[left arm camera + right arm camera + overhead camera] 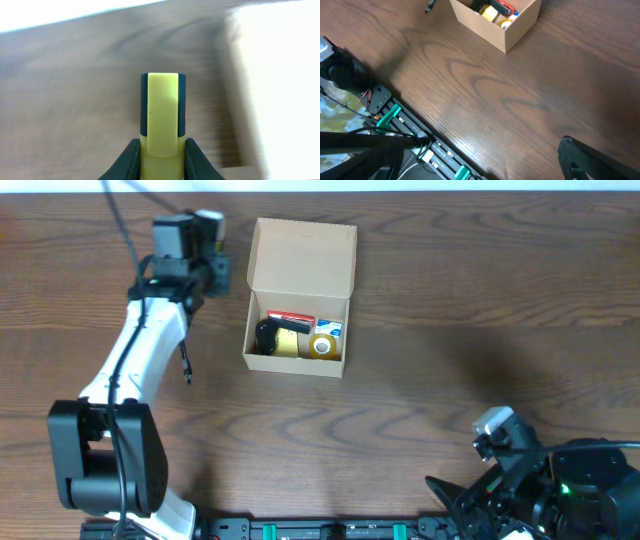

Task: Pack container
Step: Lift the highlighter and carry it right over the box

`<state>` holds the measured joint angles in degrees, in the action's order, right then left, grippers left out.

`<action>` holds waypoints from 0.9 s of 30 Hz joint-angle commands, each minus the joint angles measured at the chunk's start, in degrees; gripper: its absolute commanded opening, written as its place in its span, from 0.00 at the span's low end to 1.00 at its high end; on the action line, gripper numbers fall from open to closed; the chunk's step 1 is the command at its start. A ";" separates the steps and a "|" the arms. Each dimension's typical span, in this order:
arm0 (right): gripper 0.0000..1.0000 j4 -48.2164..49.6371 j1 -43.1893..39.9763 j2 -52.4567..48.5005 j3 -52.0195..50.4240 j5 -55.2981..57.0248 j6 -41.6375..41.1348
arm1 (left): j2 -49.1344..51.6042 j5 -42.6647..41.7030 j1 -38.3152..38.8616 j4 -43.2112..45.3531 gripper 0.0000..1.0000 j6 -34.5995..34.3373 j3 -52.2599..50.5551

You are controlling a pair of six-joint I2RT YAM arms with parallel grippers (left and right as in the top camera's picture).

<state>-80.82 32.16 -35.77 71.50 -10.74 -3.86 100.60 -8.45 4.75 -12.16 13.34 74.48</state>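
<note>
The container is a tan cardboard box (297,362) with its flap lid (302,258) open towards the far side. It holds a black item, a yellow item, a red and a blue pack, and a yellow tape roll (322,345). It also shows in the right wrist view (512,30). My left gripper (207,272) is left of the lid, shut on a yellow-green marker with dark sides (162,112). The box wall is a pale blur in the left wrist view (270,85). My right gripper (455,502) is at the near right edge, empty, with both fingers in its wrist view.
A thin black thing (186,366) lies or hangs beside the left arm, left of the box, and also shows in the right wrist view (430,6). Rails and cables (395,140) run along the table's front edge. Bare wood lies between the box and my right arm.
</note>
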 commanded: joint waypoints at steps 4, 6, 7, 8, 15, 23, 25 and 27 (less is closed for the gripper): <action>0.99 0.00 0.02 -0.02 0.04 -0.44 -0.35 | -0.76 -19.10 5.18 -0.74 0.06 20.90 2.51; 0.99 0.00 0.02 -0.02 0.04 -0.44 -0.35 | -0.74 -21.86 6.54 -0.83 0.05 22.49 2.51; 0.99 0.00 0.02 -0.02 0.04 -0.44 -0.35 | -0.74 -21.64 7.06 -1.07 0.06 22.51 2.51; 0.99 0.00 0.02 -0.02 0.04 -0.44 -0.35 | -0.74 -21.16 7.65 -1.44 0.06 22.51 2.51; 0.99 0.00 0.02 -0.02 0.04 -0.44 -0.35 | -0.70 -15.45 11.61 -9.11 0.06 30.34 2.51; 0.99 0.00 0.02 -0.02 0.04 -0.44 -0.35 | -0.61 -1.44 15.56 -12.96 0.06 42.84 2.51; 0.99 0.00 0.02 -0.02 0.04 -0.44 -0.35 | -0.57 -0.11 15.52 -13.20 0.05 44.70 2.51; 0.99 0.00 0.02 -0.02 0.04 -0.44 -0.35 | -0.52 0.11 15.52 -13.73 0.06 46.82 2.51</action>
<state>-80.79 32.16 -35.77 71.50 -10.74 -3.86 100.57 -11.27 20.45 -25.47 55.11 76.05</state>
